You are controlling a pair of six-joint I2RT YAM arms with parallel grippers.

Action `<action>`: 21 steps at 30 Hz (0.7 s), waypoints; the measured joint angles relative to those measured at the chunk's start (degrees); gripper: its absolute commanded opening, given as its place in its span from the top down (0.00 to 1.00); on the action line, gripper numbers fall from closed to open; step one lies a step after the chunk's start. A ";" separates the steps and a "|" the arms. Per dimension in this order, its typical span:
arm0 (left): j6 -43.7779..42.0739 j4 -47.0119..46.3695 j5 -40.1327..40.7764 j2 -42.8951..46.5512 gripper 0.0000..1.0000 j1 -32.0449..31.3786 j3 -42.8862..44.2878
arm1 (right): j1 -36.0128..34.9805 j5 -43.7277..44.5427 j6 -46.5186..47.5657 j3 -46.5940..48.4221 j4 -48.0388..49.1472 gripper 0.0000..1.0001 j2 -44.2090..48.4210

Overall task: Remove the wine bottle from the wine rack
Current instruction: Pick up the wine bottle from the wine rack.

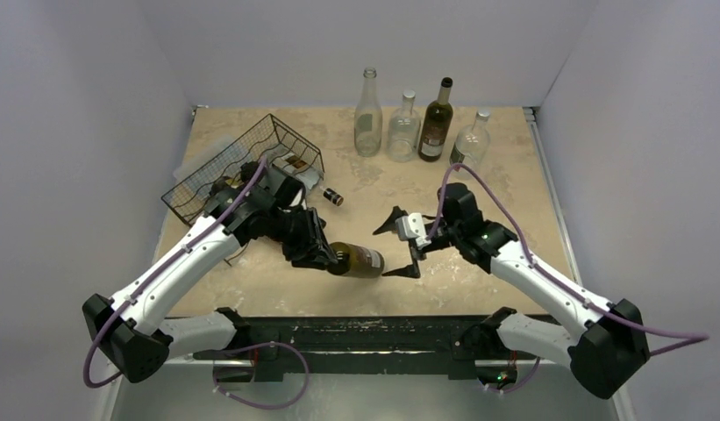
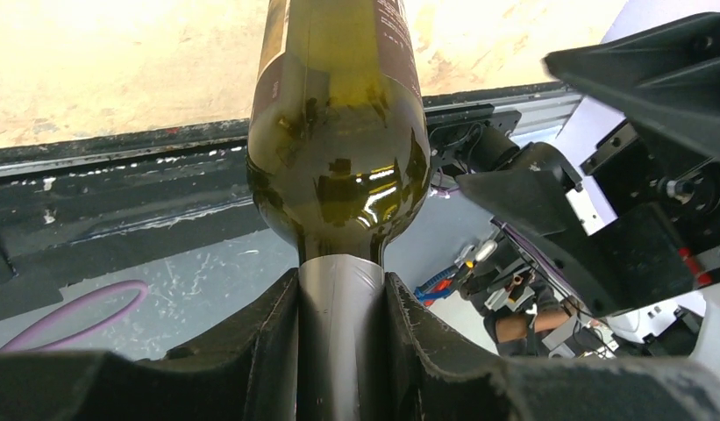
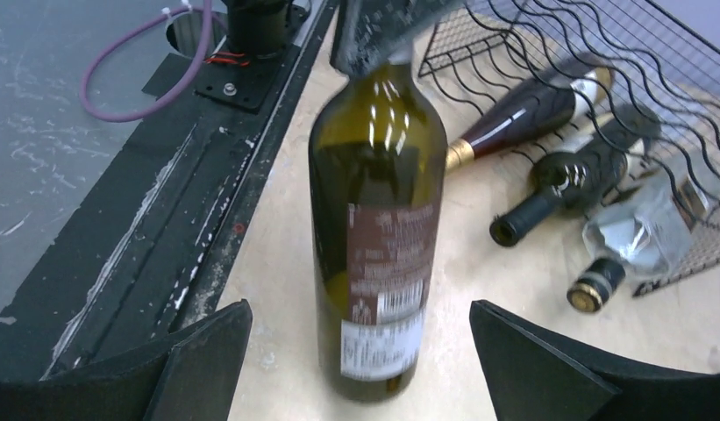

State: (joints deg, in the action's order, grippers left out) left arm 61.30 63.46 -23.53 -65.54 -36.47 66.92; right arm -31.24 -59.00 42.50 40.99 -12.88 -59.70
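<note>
Black fingers (image 2: pixel 268 342) of the left gripper (image 2: pixel 343 329) sit closest to the lens, pressed onto the neck of the wine bottle (image 2: pixel 338 158), which runs straight out ahead of them. A neck hold keeps the wide body free, likely so the other arm can take it. The bottle is out of the wine rack (image 1: pixel 242 158), which sits behind the left gripper on the far side of its arm. From above, the bottle slants steeply down, its base toward the right gripper (image 1: pixel 396 246).

That gripper is spread wide, and in its own view one finger stands on either side of the bottle's base without touching it. Past the bottle from there, three more bottles (image 3: pixel 549 167) lie under the rack's wavy wires.

Room is fair. Bare table (image 1: pixel 514 175) opens beyond and to the outer side of the right gripper, and four upright bottles (image 1: pixel 422 123) stand close together at the far edge. The black rail (image 1: pixel 365 329) along the table's near edge is close on the base side of both grippers. Whether the bottle rests on the table or hangs just above it I cannot tell.
</note>
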 measured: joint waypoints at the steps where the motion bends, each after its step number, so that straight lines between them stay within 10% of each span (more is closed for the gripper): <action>1: 0.00 -0.24 0.02 -0.96 1.00 -0.46 0.74 | -1.70 0.90 0.63 0.96 -0.02 0.01 -1.18; 21: 0.04 -2.67 0.15 -11.72 1.00 -5.01 9.53 | -13.53 13.57 -1.36 7.41 3.67 0.01 -14.10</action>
State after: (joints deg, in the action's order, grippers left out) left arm 61.34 60.80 -23.38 -77.25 -41.47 76.44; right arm -44.77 -45.43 41.15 48.40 -9.21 -73.80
